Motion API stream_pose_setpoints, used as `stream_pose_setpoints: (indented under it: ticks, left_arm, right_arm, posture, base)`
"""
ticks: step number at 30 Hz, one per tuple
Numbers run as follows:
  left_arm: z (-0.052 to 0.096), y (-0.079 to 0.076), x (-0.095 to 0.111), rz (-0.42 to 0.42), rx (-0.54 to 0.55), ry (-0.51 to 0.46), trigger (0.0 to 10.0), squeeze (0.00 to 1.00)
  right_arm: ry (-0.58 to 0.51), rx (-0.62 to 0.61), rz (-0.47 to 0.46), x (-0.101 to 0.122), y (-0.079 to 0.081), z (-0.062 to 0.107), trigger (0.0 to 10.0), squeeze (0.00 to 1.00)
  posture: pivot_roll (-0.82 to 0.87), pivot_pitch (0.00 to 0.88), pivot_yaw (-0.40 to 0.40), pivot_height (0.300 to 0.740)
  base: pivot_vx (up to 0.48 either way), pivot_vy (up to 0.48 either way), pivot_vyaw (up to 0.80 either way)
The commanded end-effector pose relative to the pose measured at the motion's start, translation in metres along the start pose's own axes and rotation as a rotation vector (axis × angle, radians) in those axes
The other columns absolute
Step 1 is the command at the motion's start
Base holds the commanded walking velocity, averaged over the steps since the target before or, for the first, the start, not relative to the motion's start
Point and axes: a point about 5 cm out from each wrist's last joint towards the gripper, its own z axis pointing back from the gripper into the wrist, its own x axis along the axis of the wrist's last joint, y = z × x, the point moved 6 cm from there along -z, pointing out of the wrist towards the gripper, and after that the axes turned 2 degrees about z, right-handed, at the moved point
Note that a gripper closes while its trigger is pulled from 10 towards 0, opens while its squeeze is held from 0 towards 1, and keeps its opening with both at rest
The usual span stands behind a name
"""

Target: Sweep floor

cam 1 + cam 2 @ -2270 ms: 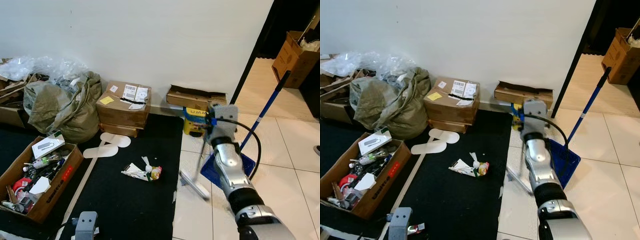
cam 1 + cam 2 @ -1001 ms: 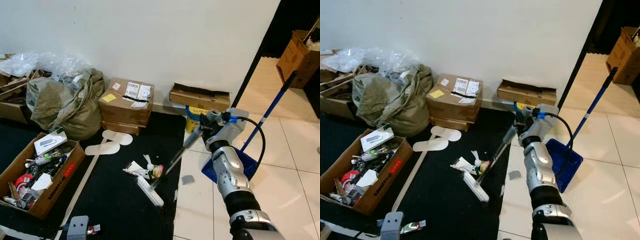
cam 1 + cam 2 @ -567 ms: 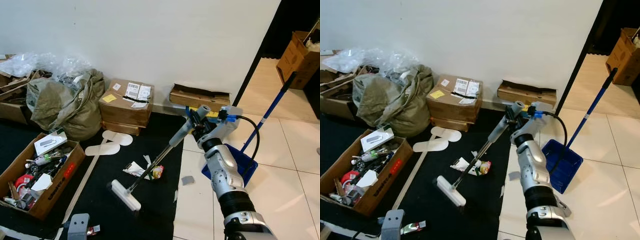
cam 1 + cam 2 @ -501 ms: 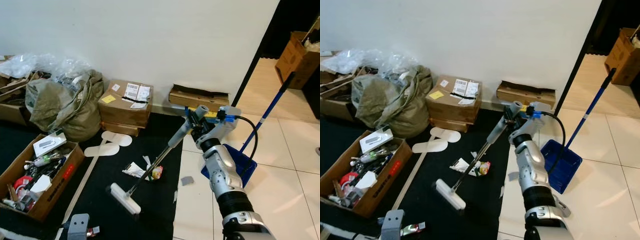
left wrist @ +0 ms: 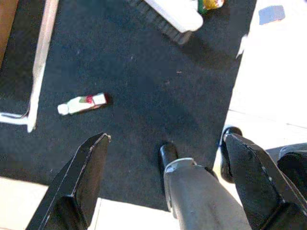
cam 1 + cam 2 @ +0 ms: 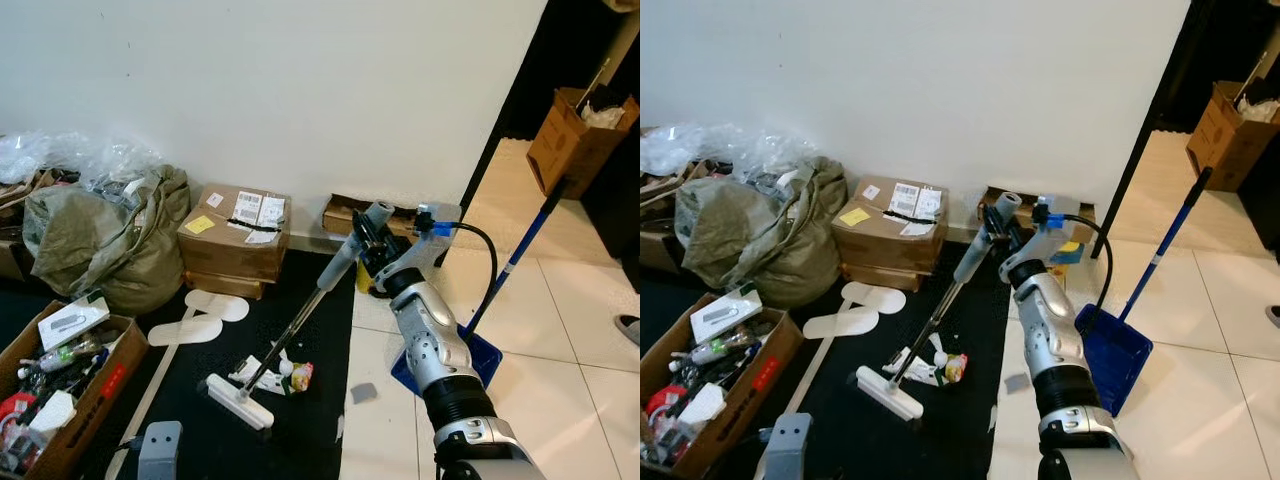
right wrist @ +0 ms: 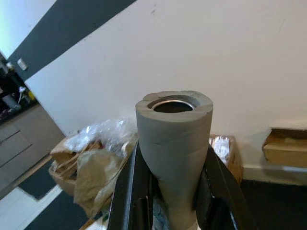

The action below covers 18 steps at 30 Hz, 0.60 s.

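Note:
My right gripper (image 6: 372, 245) is shut on the grey foam top of a broom handle (image 7: 173, 143), held up at chest height in front of the wall. The handle slants down to the left to the white broom head (image 6: 240, 400), which rests on the black mat (image 6: 300, 440). Crumpled wrappers (image 6: 282, 375) lie against the head's right side. A small grey scrap (image 6: 362, 392) lies on the white tile beside the mat's edge. The blue dustpan (image 6: 1118, 360) with its long blue handle (image 6: 520, 250) stands on the tile to the right of my arm. My left gripper (image 5: 166, 139) hangs open, well above the mat.
Taped cardboard boxes (image 6: 235, 235), a stuffed green sack (image 6: 100, 235) and a flat box (image 6: 345, 215) line the wall. An open box of junk (image 6: 50, 370) stands front left, and white insoles (image 6: 205, 315) lie on the mat. A small bottle (image 5: 81, 103) lies below my left gripper. A doorway opens at the right.
The broom head has swung left from the tile by the dustpan onto the mat, and now lies just left of the wrappers. My view has also shifted.

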Motion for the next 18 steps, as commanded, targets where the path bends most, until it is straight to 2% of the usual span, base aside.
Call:
stream_pose_setpoints:
  ticks: [1,11,18]
  left_arm:
    - [0.002,0.000,-0.009,-0.004,0.000,0.023,10.0,0.00]
    - [0.002,-0.006,-0.012,-0.010,-0.017,0.032,10.0,0.00]
    - [0.001,-0.006,-0.011,-0.022,-0.025,0.030,10.0,0.00]
  right_arm:
    - [-0.030,0.022,-0.026,0.008,0.009,-0.006,10.0,0.00]
    - [-0.012,0.010,-0.050,0.000,0.014,-0.006,10.0,0.00]
    - [0.009,0.003,-0.054,-0.005,0.015,-0.006,10.0,0.00]
  posture:
    - [-0.05,0.000,-0.002,0.740]
    - [-0.05,0.000,-0.001,0.740]
    - [-0.04,0.000,0.001,0.740]
  base:
    - [0.352,0.000,0.00]
    - [0.368,0.000,0.00]
    - [0.480,0.000,0.00]
